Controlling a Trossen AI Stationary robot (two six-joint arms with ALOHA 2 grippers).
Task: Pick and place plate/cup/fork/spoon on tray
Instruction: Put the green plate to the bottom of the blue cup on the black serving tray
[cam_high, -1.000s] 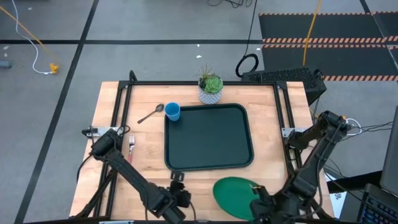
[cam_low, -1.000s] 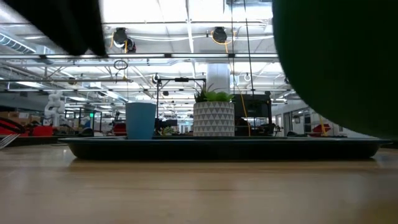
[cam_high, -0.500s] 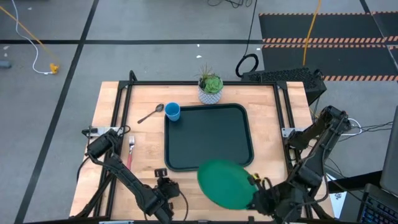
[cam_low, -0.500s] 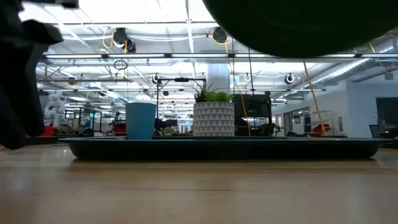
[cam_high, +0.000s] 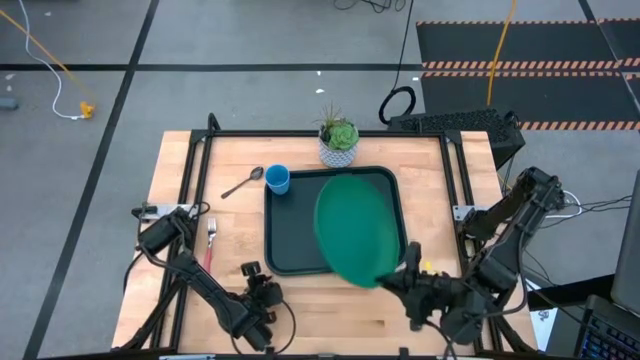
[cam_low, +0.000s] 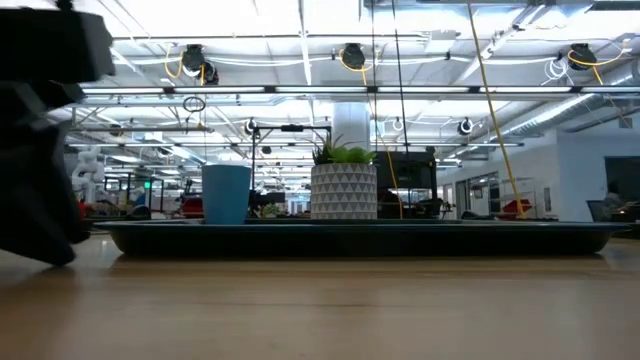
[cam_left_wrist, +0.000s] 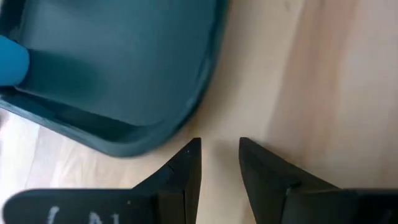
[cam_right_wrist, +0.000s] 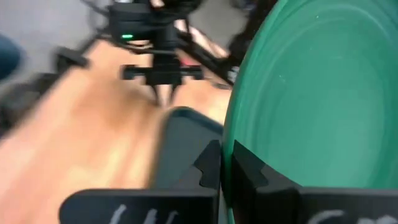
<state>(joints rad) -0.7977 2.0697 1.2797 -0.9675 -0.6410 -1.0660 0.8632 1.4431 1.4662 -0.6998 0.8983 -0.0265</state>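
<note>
Green plate (cam_high: 354, 229) held aloft over the tray (cam_high: 290, 250), pinched at its near edge by the right gripper (cam_high: 400, 272). Fingers closed tight on the rim; in the right wrist view the rim (cam_right_wrist: 227, 180) disappears between the two dark fingers. An edge grip suits a flat disc: nothing else on it to seize. Plate looks tilted, its disc reading as an oval from above, probably because it hangs from one point only.

Plate covers the right part of the tray, so the carry seems nearly at its goal; lowering and release are what remain for this item, as I judge it.

Left gripper (cam_left_wrist: 219, 163) hovers low over bare wood just off the tray's near left corner, fingers narrowly apart, holding nothing. It waits clear of the plate's path.

Blue cup (cam_high: 277, 179) stands on the tray in its far left corner, inside the rim. Spoon (cam_high: 241, 184) lies just left of the cup. Fork (cam_high: 211, 238) lies near the left arm's base, well apart from the tray. Spoon and fork not yet placed.

Potted plant (cam_high: 339, 141) behind the tray's far edge; not part of the job.
</note>
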